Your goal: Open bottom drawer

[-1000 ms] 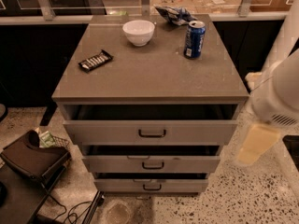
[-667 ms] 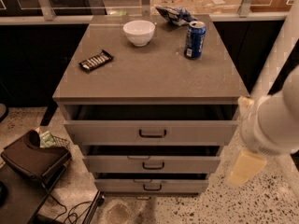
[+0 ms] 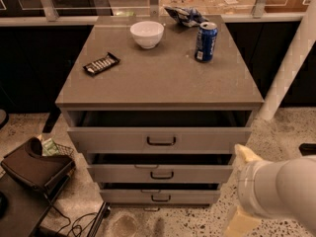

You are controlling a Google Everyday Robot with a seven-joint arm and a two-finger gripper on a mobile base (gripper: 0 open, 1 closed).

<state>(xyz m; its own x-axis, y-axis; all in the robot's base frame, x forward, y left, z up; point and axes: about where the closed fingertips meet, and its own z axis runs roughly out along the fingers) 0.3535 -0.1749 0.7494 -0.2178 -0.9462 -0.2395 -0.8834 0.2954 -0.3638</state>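
Note:
The bottom drawer [image 3: 160,196] is the lowest grey front of the cabinet [image 3: 158,78], slim, with a small dark bar handle [image 3: 160,198] at its centre. A dark gap shows above its front edge. My white arm [image 3: 281,194] fills the lower right corner of the camera view. At its lower end, my gripper shows as a cream-coloured part [image 3: 242,222] near the floor. It is to the right of the bottom drawer and apart from it. Nothing is seen held in it.
On the cabinet top are a white bowl [image 3: 147,33], a blue can [image 3: 206,41], a dark snack bar [image 3: 101,63] and a crumpled bag [image 3: 183,15]. A dark bag [image 3: 34,169] and cables [image 3: 74,225] lie on the floor at left. A white post [image 3: 291,68] stands at right.
My arm has dropped from the cabinet's right side towards the lower right corner. Its cream end now sits lower, at floor level beside the bottom drawer. The drawers have not moved.

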